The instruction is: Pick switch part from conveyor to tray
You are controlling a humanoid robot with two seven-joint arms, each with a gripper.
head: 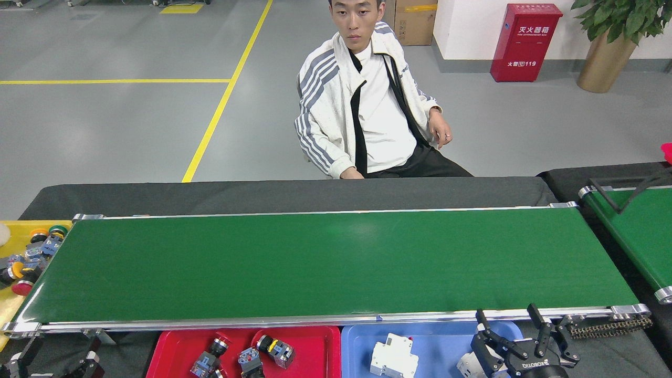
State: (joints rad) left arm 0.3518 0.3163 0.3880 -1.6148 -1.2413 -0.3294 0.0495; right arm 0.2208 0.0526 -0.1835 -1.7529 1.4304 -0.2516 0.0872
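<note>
The conveyor runs across the middle of the frame, its green belt bare from end to end, so no switch part is waiting there to be picked; my guess is that the layout puts the belt between the person seated at upper centre and the trays along the bottom edge so that parts can be lifted off the near rail and dropped straight down. The red tray at lower centre-left already holds three switch parts: short dark push-button bodies with grey-blue contact blocks and metal collars, one with a yellow stripe, lying on their sides close together. More of the same kind, with orange, green and red caps, sit heaped in the yellow bin at the far left, beyond the belt's end. The blue tray at lower centre-right holds a white breaker, which suggests sorting by type. The right gripper hovers over the blue tray's right end, fingers spread wide; a white piece shows just beside its lower left, but I cannot tell whether it is held. The left gripper sits low in the bottom-left corner, dark and partly cut off, so its opening cannot be made out; nothing shows in it.
</note>
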